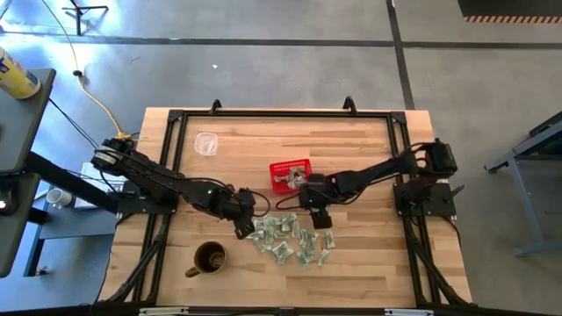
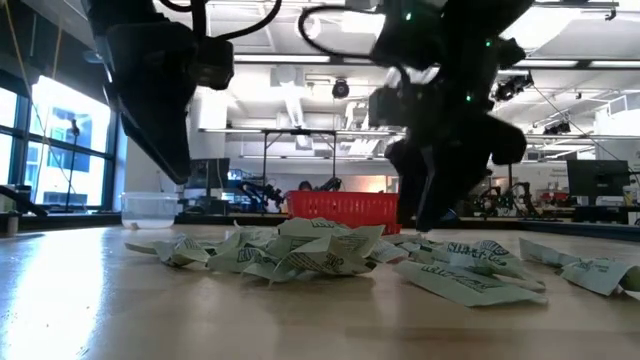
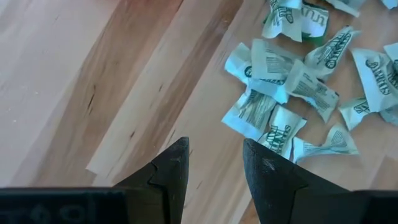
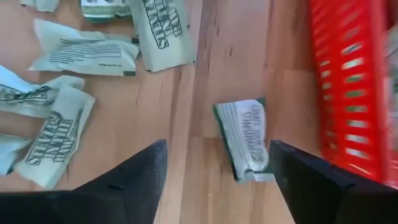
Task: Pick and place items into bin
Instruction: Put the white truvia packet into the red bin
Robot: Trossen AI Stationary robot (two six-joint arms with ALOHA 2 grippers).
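Many pale green-and-white packets (image 1: pixel 290 239) lie in a loose heap on the wooden table, near of the red basket (image 1: pixel 290 175). My right gripper (image 4: pixel 217 146) hangs open and pointing down just near of the basket (image 4: pixel 348 87). One packet (image 4: pixel 244 140) lies on the wood between its fingers, close to the basket-side finger; I cannot see any touch. My left gripper (image 3: pixel 214 143) is open over bare wood at the heap's left edge, with a packet (image 3: pixel 280 132) beside one fingertip. A few packets lie inside the basket.
A brown mug (image 1: pixel 209 259) stands near the table's front left. A clear plastic cup (image 1: pixel 205 143) sits at the far left. Black frame rails (image 1: pixel 281 114) run along the table's edges. Bare wood lies to the left and right of the heap.
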